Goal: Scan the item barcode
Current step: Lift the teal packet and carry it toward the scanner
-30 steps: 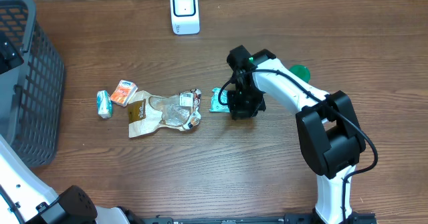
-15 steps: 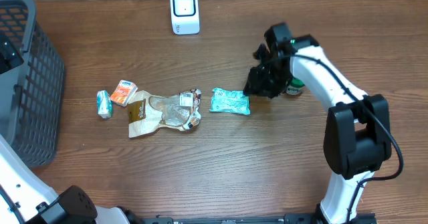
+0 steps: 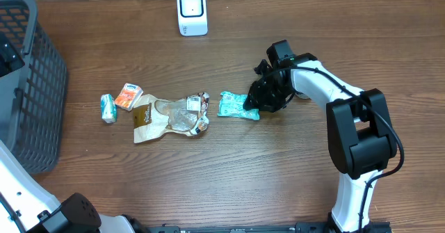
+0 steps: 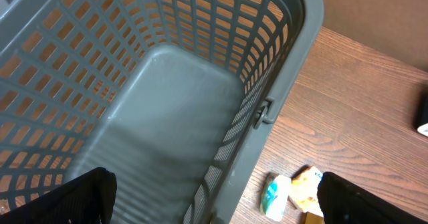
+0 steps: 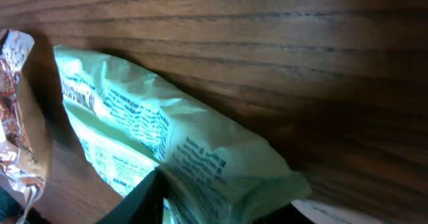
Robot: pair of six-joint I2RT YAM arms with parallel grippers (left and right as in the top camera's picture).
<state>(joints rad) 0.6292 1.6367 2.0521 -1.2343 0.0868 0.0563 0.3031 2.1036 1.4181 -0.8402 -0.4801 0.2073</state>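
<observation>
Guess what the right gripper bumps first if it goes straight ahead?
Probably the green packet, lying right in front of the right gripper on the table; whether they already touch is unclear.

Table (image 3: 208,177) – grained wood; teal packet (image 3: 238,105) – glossy crinkled film; basket (image 4: 174,97) – matt grey plastic.

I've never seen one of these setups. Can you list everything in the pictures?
table: one, brown wood, under everything
scanner: one, white, far edge
basket: one, grey, left side
small packet: one, white and teal, right of the basket
orange packet: one, orange, beside the small packet
crumpled wrapper: one, brown and clear, table middle
green packet: one, pale green, right of the wrapper
left gripper: one, black, open above the basket
right gripper: one, black, at the green packet's right end
</observation>
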